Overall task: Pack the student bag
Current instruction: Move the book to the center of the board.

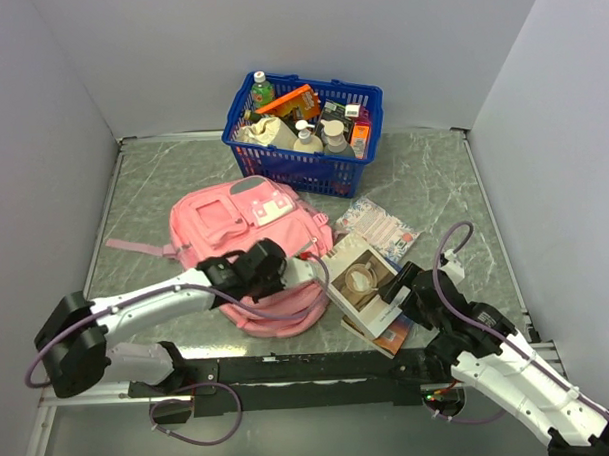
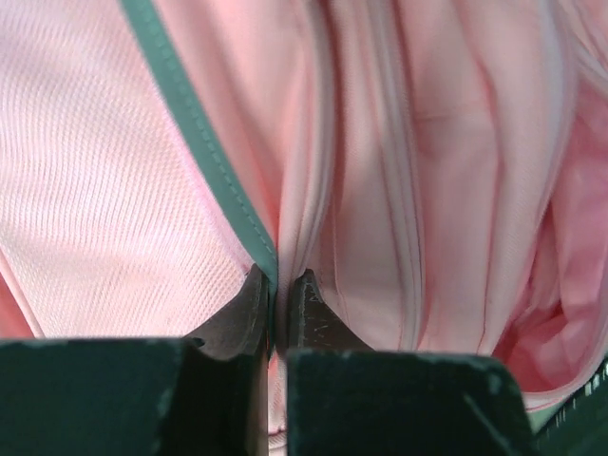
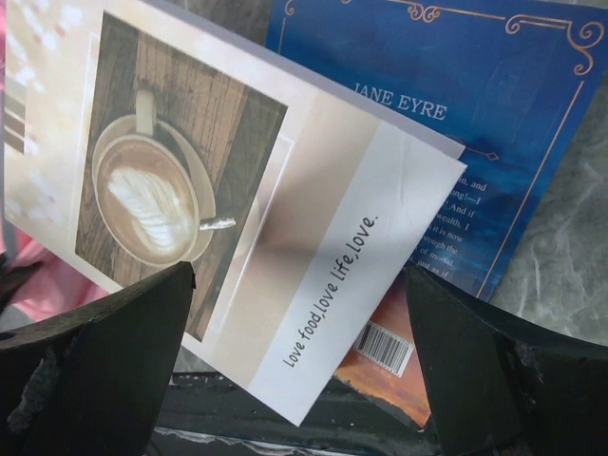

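The student bag [image 1: 246, 222], a soft pink backpack with grey zip trims, lies flat left of centre. My left gripper [image 1: 304, 271] is at its near right edge, shut on the bag's fabric. In the left wrist view the jaws [image 2: 282, 280] pinch a pink fold beside the grey-green zip trim [image 2: 195, 123]. My right gripper [image 1: 392, 297] is open over a notebook with a coffee picture [image 1: 361, 278]. In the right wrist view its fingers [image 3: 123, 332] stand wide on both sides of the notebook's near corner [image 3: 323, 313], holding nothing. A blue book [image 3: 475, 123] titled Jane Eyre lies under the notebook.
A blue plastic basket [image 1: 282, 169] with bottles and boxes stands at the back. A book with a patterned cover [image 1: 376, 223] lies behind the notebook. A pink strap [image 1: 135, 246] trails left of the bag. A black rail [image 1: 319, 366] runs along the near edge.
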{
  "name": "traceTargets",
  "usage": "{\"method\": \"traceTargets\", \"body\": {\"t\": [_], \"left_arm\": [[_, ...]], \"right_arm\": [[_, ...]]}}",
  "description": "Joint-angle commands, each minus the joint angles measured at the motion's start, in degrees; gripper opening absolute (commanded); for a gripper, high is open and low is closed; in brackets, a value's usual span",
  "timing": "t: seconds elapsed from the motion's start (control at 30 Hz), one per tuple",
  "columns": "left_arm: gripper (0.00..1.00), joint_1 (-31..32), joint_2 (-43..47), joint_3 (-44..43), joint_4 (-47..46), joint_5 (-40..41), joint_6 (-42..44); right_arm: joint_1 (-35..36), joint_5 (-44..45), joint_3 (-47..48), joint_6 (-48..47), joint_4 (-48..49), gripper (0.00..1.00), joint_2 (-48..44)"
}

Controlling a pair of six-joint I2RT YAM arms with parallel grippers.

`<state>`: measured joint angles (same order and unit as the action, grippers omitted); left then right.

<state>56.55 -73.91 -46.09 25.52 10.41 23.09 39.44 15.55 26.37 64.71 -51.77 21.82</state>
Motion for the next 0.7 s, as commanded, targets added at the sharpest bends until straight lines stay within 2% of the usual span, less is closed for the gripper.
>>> {"method": "traceTargets", "body": {"t": [0.0, 0.23, 0.47, 0.53, 0.67], "left_arm": [[0.01, -10.0, 5.4, -7.0, -2.6, 5.1, 4.2], [0.01, -17.8, 9.6, -16.0, 4.0, -3.1, 2.6], [0.01, -18.3, 9.6, -20.5, 6.4, -4.4, -0.2], [0.01, -18.7, 9.4, -22.2, 7.1, -4.4, -0.6], [0.01, -19.2, 9.0, -23.7, 8.3, -5.2, -1.1]], "right_arm": [[0.0, 3.3, 3.7, -1.3, 0.2, 1.0, 0.9], [-0.2, 11.0, 9.7, -7.9, 3.2, 1.0, 3.9], [-0.2, 12.7, 9.8, -12.0, 9.9, 1.0, 13.5], [-0.8, 15.4, 9.6, -12.2, 10.5, 1.0, 14.7], [-2.2, 14.3, 8.1, -11.8, 12.9, 1.0, 16.4]]}}
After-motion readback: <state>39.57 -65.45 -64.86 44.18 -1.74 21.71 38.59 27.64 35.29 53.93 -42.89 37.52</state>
